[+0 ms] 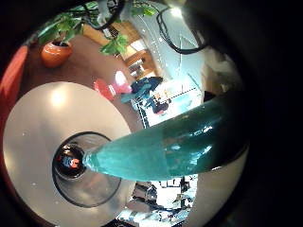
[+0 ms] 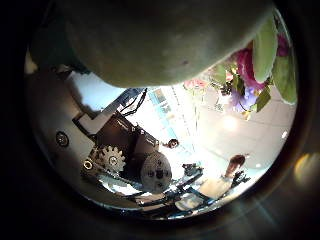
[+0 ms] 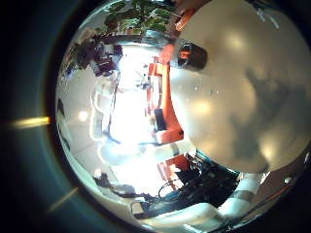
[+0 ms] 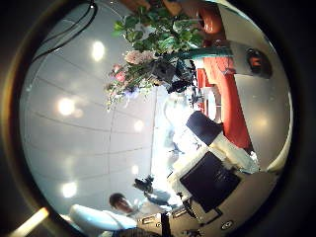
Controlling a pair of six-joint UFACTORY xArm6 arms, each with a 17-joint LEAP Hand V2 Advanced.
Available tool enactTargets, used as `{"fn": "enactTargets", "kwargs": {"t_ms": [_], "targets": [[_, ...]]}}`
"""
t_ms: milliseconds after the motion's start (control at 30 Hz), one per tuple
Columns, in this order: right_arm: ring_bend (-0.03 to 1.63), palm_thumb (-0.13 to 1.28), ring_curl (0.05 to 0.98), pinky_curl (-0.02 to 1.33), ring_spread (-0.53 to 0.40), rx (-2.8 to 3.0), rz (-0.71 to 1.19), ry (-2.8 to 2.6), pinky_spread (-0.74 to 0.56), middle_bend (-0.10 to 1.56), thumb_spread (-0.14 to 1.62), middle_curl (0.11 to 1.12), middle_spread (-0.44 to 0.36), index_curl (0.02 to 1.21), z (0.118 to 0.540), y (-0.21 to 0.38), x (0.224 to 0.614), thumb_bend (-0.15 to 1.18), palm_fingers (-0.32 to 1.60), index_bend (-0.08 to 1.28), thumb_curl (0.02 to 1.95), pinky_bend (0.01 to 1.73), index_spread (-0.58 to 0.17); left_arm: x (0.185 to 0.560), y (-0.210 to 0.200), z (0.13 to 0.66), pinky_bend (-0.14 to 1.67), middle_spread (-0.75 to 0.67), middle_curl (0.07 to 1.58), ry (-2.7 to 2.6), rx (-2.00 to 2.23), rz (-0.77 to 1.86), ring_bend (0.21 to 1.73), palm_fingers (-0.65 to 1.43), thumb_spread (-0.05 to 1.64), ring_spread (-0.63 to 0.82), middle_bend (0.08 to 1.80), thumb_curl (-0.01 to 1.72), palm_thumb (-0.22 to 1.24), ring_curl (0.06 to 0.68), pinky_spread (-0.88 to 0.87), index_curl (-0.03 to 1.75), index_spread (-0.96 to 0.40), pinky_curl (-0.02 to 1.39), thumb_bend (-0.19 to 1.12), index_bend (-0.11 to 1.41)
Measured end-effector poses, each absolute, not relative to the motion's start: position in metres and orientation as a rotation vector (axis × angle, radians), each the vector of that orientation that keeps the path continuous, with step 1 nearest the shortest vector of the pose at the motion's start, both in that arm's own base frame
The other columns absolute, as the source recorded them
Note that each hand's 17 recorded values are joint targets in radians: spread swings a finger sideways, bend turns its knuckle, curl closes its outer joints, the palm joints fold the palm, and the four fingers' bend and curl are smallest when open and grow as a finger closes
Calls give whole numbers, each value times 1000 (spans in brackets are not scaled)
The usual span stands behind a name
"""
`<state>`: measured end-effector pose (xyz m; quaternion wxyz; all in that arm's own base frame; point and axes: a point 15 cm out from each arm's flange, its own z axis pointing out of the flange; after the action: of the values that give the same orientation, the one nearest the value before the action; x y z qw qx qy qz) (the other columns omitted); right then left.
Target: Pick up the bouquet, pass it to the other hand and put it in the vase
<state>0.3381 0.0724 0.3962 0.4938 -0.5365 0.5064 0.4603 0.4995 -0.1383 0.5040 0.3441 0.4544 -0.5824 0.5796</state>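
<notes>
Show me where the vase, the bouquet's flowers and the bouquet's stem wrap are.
vase (image 1: 83, 170): left little finger side palm view, its dark open rim.
flowers (image 4: 133, 67): right thumb side palm view, the blossoms.
stem wrap (image 1: 175, 147): left little finger side palm view, its middle.

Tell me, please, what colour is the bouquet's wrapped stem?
Teal green. The bouquet's stem shows best in the left little finger side palm view, above the vase.
</notes>
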Motion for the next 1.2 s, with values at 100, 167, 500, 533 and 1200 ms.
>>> {"fn": "enactTargets", "kwargs": {"t_ms": [100,167,500,533,1200], "targets": [[471,766,216,296,77,-1302,1120,1226,454,196,1030,346,-38,335,395,73,339,-21,318,180,528,445,-403,501,-138,500,1010,-461,875,-1506,1184,1500,1493,1104,1143,-390,1229,807,1013,532,-712,1193,-703,1189,-10,762],[465,766,214,290,76,-1302,1121,1229,453,194,1030,345,-40,336,394,74,340,-21,323,183,528,442,-401,503,-138,496,1008,-461,875,-1500,1186,1490,1492,1093,1131,-396,1224,800,996,532,-713,1197,-707,1188,-17,753],[454,766,212,267,71,-1310,1125,1222,453,192,1030,343,-37,340,394,76,341,-21,353,191,529,422,-401,482,-151,469,370,-26,702,-1504,1104,1382,984,-465,946,63,630,532,276,381,-263,1065,-419,1020,-121,279],[452,766,211,265,70,-1311,1125,1220,453,192,1030,343,-36,342,394,76,341,-21,357,192,529,419,-397,477,-152,466,310,82,633,-1507,1074,1367,922,-442,931,157,535,508,223,330,-152,1016,-348,980,-105,183],[417,770,200,227,42,-1337,1106,1164,456,187,1030,333,-32,384,394,74,334,-20,449,199,532,356,-388,432,-107,502,159,561,310,-1473,1137,1548,520,-187,836,598,170,359,52,159,583,355,105,436,-35,109]]}}
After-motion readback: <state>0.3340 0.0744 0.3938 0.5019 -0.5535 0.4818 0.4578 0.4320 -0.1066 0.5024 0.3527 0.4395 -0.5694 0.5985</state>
